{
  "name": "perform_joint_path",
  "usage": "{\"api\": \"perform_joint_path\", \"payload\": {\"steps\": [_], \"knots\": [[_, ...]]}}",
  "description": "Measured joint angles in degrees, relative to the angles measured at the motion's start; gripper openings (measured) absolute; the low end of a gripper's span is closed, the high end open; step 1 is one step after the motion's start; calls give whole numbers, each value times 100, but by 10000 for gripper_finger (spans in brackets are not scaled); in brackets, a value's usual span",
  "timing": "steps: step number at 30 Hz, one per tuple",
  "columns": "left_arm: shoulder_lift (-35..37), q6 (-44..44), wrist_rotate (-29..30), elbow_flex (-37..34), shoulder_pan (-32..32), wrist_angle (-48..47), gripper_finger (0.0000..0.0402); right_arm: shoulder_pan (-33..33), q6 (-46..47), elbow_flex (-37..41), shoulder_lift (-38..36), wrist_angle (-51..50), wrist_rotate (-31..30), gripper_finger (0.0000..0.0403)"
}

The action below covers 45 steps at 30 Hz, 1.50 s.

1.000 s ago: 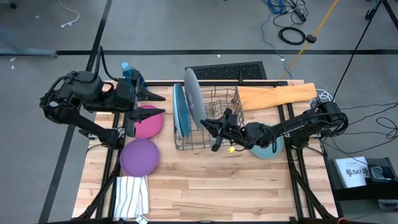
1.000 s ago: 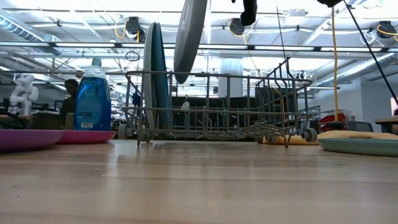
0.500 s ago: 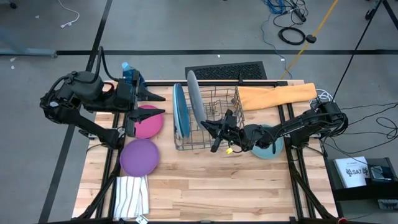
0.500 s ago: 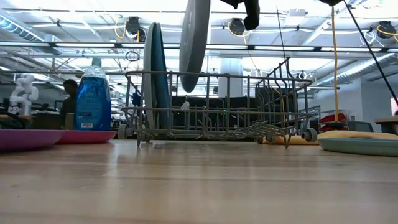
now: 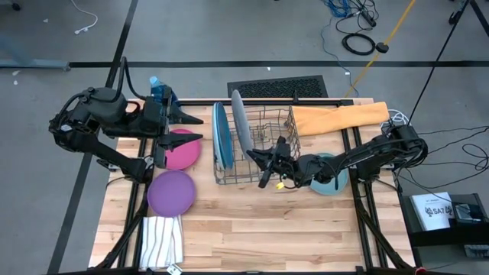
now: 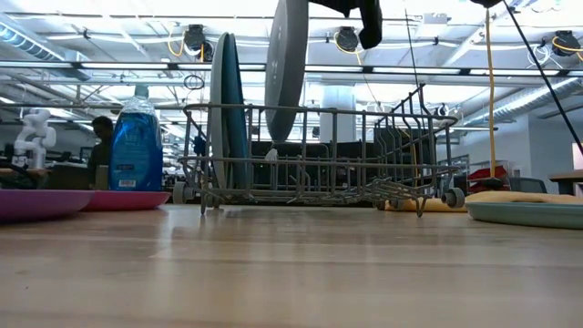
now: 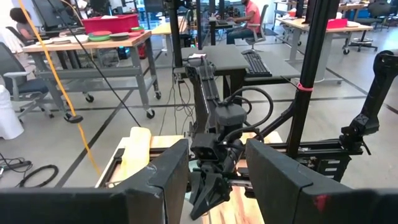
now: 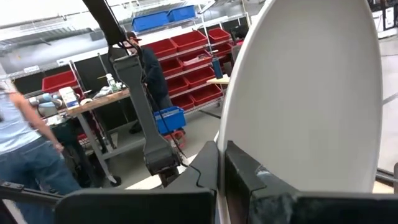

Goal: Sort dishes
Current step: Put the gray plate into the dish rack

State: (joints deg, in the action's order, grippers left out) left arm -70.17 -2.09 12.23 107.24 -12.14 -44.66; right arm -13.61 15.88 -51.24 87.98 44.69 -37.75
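Above the rack (image 5: 260, 149) at frame centre, the right claw (image 5: 258, 155) pinches the upright grey plate (image 5: 241, 131) by its edge; left claw (image 5: 191, 126), half open and empty, hovers over the magenta plate (image 5: 182, 150).

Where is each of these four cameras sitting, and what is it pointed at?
High view: overhead, straight down; both arms, left gripper open above the small magenta plastic plate.
Low view: tabletop height, across the wire dish rack; right gripper at top.
Left wrist view: on the left arm, facing the right arm past its own fingers.
Right wrist view: on the right arm, fingers pinching the large grey plastic plate.
Shared: that grey plate appears in high, low and right wrist views.
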Motion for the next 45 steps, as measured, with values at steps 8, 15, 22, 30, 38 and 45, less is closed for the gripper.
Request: {"api": "perform_joint_path", "payload": {"steps": [8,15,22,30,38,45], "knots": [[0,-5,-2,0,0,6,162,0,421,0,530,397,-18,2],[0,6,0,0,0,4,162,13,594,0,947,1183,-147,1],[0,-2,-1,0,0,0,162,9,626,2,949,843,-451,1],[-1,-17,0,0,0,3,162,4,923,2,949,333,-429,1],[-78,-32,0,4,0,27,162,97,1119,2,949,40,-428,3],[-164,-132,0,4,0,29,162,236,1200,-2,1043,41,-345,3]]}}
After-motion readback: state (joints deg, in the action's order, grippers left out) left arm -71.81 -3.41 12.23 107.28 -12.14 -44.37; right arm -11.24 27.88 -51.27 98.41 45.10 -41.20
